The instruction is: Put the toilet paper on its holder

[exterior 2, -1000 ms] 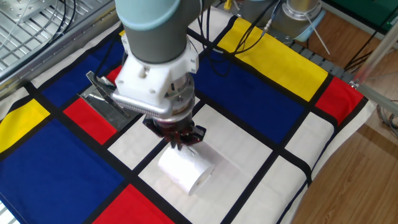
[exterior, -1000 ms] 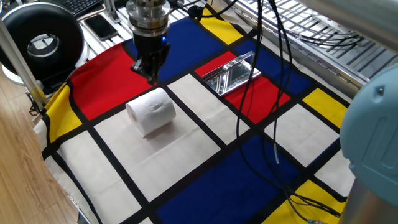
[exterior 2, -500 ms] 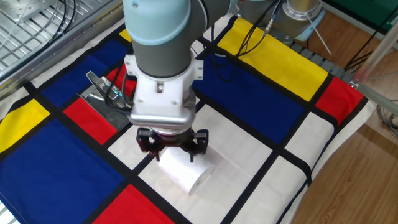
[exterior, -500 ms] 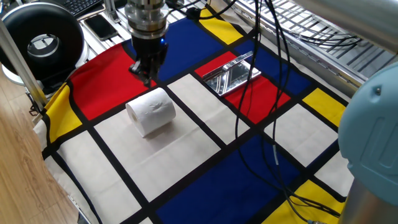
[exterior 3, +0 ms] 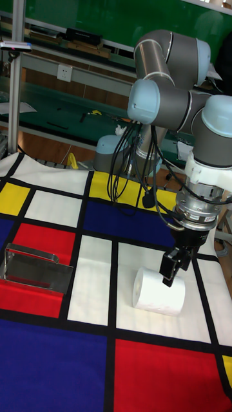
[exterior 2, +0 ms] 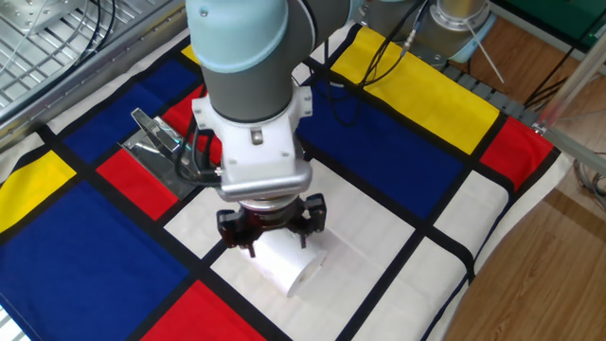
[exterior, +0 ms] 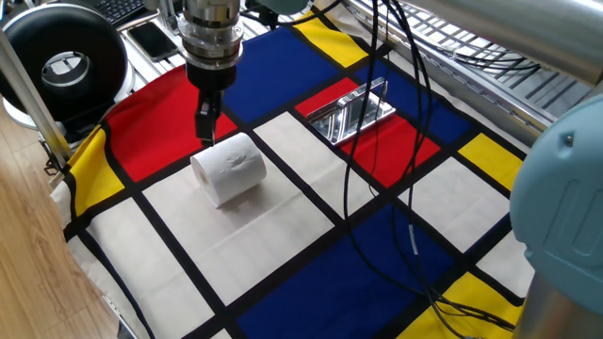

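A: Step in hand? Approach. The gripper (exterior 2: 273,230) hangs just above the toilet paper (exterior: 229,168), which lies on its side on a white square; jaws spread wide, holding nothing.

B: Next move: descend, straddle the roll, close. The holder (exterior: 352,111) sits well apart on the red patch.

Toilet paper (exterior 2: 284,266): upper part hidden behind the gripper (exterior 2: 274,231). Holder (exterior 2: 163,144): partly covered by the arm. Black round device (exterior: 62,62): cut by the left edge.
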`<state>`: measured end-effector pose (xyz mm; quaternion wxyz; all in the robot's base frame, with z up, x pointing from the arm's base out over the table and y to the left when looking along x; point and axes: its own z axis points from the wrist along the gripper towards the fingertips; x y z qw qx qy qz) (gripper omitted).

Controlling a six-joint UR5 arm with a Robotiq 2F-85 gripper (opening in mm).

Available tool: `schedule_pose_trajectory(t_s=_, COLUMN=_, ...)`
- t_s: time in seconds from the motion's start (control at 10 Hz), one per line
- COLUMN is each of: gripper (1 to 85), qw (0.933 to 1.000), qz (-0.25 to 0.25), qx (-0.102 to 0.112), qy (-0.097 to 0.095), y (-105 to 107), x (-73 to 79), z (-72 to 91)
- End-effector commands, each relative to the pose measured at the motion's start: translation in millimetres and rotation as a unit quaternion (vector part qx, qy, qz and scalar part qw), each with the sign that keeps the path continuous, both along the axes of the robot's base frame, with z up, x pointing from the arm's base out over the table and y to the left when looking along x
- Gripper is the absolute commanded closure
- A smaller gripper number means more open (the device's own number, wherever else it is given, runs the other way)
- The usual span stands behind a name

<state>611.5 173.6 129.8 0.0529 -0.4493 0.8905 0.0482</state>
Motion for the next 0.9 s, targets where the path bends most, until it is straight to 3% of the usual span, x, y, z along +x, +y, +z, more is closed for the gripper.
schedule_pose_trajectory(t_s=0.0, gripper=19.0, qw=0.9988, qz=0.048, qx=-0.005, qy=0.002, y=-2, x=-4.1, z=0.6)
schedule_pose_trajectory(t_s=0.1, gripper=17.7, qw=0.9998, qz=0.018, qx=-0.012, qy=0.003, y=-6, x=-2.4, z=0.1)
schedule_pose_trajectory(t_s=0.5, gripper=25.0, qw=0.9945, qz=0.092, qx=-0.05, qy=-0.004, y=-24, x=-0.5, z=-4.7)
schedule_pose_trajectory(t_s=0.7, gripper=24.7, qw=0.992, qz=0.113, qx=-0.056, qy=-0.003, y=-28, x=-2.3, z=-5.8)
schedule_pose_trajectory(t_s=0.8, gripper=24.0, qw=0.9923, qz=0.114, qx=-0.048, qy=0.0, y=-26, x=-5.5, z=-8.0)
